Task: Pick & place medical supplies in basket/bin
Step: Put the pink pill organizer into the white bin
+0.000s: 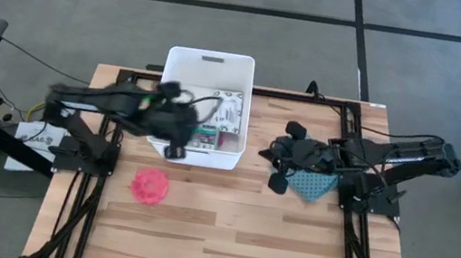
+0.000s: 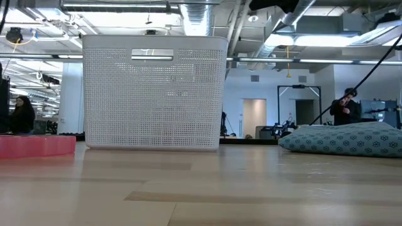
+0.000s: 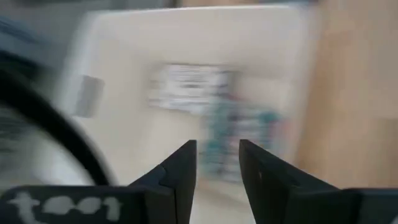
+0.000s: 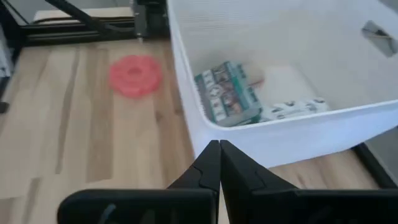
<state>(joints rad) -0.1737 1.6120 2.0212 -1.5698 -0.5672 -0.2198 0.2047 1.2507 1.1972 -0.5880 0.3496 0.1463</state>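
Note:
The white bin [image 1: 210, 66] stands at the table's far edge, left of centre, and shows in the low view as a perforated wall [image 2: 155, 91]. Inside lie a teal-green printed packet [image 4: 227, 93], a white patterned pouch [image 4: 292, 109] and other small items. The pink spiky disc [image 1: 150, 186] lies flat on the wood in front of the bin. My left gripper [image 3: 217, 163] hovers over the bin's near-left part [image 1: 178, 144], fingers slightly apart with nothing between them. My right gripper [image 4: 219, 163] is shut and empty, to the right of the bin [image 1: 269, 153].
A teal dotted cloth [image 1: 312, 185] lies on the table under the right arm, also seen in the low view [image 2: 352, 139]. Bare wood stretches across the near half of the table [image 1: 231, 248]. People stand in the room beyond the table.

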